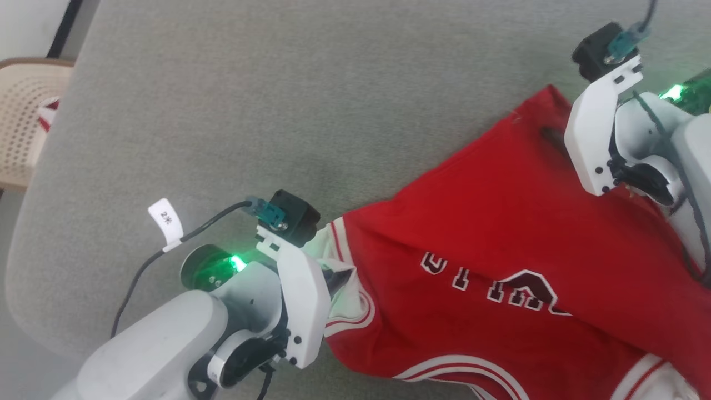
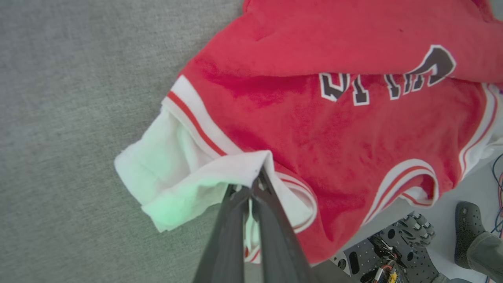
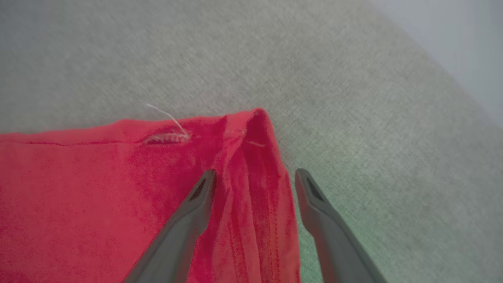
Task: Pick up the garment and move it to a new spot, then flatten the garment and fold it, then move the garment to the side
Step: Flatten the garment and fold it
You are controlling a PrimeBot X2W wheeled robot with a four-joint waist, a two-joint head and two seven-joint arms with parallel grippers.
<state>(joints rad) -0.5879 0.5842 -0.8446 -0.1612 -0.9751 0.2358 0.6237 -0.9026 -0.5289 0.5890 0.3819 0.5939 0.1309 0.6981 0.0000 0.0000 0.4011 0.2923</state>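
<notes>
1. Left gripper [image 2: 257, 181] pinches a white edge of the jersey [image 2: 334, 129], jaws clamped together.
2. Right gripper [image 3: 255, 177] stands released, its fingers [image 3: 204, 188] straddling the red hem corner.
3. Wrinkled, lettering up, the jersey lies on grey cloth [image 1: 222, 111].

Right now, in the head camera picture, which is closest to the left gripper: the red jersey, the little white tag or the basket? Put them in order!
1. Jersey: its white edge is pinched in the left gripper, and the rest spreads out to the right.
2. White tag: on the black cable, to the gripper's left.
3. Basket: at the picture's far left edge.
</notes>
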